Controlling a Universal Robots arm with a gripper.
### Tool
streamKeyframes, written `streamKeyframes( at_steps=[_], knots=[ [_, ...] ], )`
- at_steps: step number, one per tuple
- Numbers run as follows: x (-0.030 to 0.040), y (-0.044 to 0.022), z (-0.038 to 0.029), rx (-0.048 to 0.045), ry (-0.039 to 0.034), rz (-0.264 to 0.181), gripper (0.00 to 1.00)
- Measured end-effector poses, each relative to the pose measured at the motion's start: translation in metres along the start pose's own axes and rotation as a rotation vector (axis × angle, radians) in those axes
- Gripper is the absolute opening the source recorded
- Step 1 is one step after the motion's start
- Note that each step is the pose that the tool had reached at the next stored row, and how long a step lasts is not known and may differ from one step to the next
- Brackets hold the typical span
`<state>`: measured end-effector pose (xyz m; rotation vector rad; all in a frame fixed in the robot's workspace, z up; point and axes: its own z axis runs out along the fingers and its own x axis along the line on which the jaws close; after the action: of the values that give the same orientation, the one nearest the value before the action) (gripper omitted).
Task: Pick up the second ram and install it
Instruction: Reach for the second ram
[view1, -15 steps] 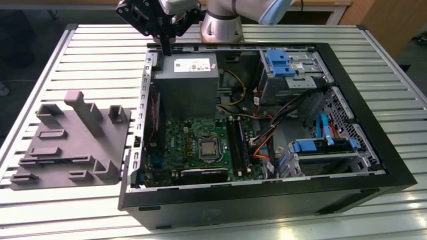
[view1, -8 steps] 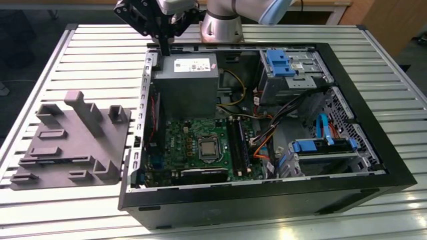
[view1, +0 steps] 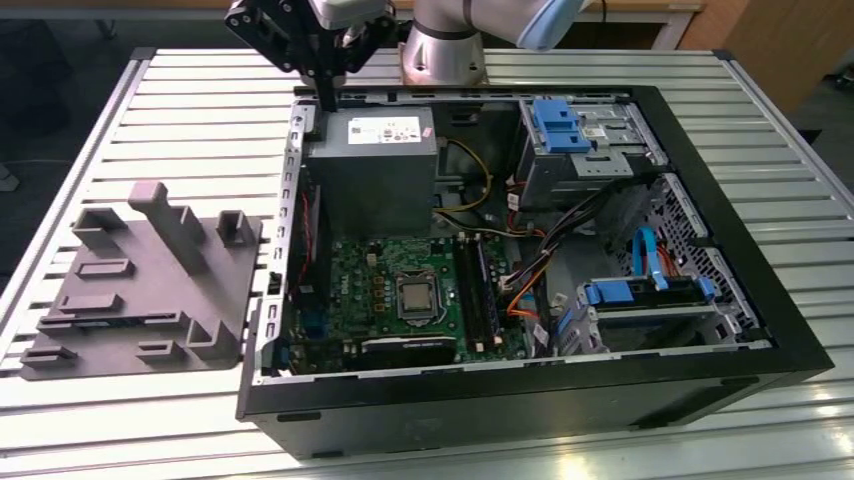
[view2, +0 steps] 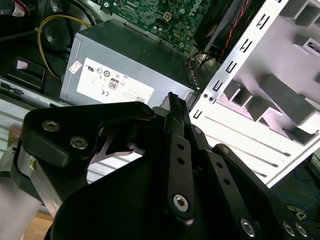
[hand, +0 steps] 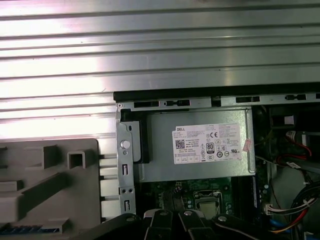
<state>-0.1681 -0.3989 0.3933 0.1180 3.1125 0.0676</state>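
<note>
In the exterior view my gripper (view1: 327, 104) hangs over the far left corner of the open computer case (view1: 747, 290), above the grey power supply (view1: 371, 165). Its fingers look pressed together in one narrow black bar with nothing between them. In the second wrist view the fingertips (view2: 172, 101) point at the power supply's (view2: 125, 65) edge. A thin dark blue strip (hand: 27, 229), seemingly the second ram, lies in a recess of the grey fixture (hand: 45, 195) in the first wrist view. The green motherboard (view1: 387, 290) with its long black slots (view1: 475, 290) lies well apart from the gripper.
The grey fixture (view1: 147, 290) with upright holders stands on the slatted metal table (view1: 174, 110) at the exterior view's left, beside the case wall. Cables (view1: 534, 280), blue drive brackets (view1: 561, 125) and a drive cage fill the case's right half.
</note>
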Motion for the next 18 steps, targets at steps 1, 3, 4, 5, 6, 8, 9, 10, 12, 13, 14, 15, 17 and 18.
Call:
streamKeyframes(
  at_steps=[1, 3, 4, 5, 6, 8, 9, 10, 12, 13, 14, 15, 17, 18],
  knots=[
    [0.0004, 0.0, 0.0, 0.0, 0.0, 0.0, 0.11],
    [0.0007, -0.0001, 0.0, 0.0, 0.0, 0.0, 0.11],
    [0.0012, -0.0001, 0.0, 0.0, 0.0, 0.0, 0.11],
    [0.0016, -0.0001, -0.0001, 0.0, 0.0, 0.0, 0.11],
    [0.0017, -0.0001, -0.0001, 0.0, 0.0001, 0.0, 0.11],
    [0.0021, -0.0002, -0.0001, 0.0, 0.0001, 0.0, 0.11],
    [0.0023, -0.0002, -0.0001, 0.0, 0.0, 0.0, 0.11],
    [0.0026, -0.0002, -0.0001, 0.0, 0.0, 0.0, 0.11],
    [0.0031, -0.0002, -0.0001, 0.0, 0.0, 0.0, 0.11],
    [0.0034, -0.0003, -0.0001, 0.0, 0.0, 0.0, 0.11],
    [0.0037, -0.0003, -0.0001, 0.0, 0.0, 0.0, 0.11],
    [0.0039, -0.0003, -0.0001, 0.0, 0.0, 0.0, 0.11],
    [0.0045, -0.0003, -0.0001, 0.0, 0.0, 0.0, 0.11],
    [0.0048, -0.0004, -0.0001, 0.0, 0.0, 0.0, 0.11]
  ],
)
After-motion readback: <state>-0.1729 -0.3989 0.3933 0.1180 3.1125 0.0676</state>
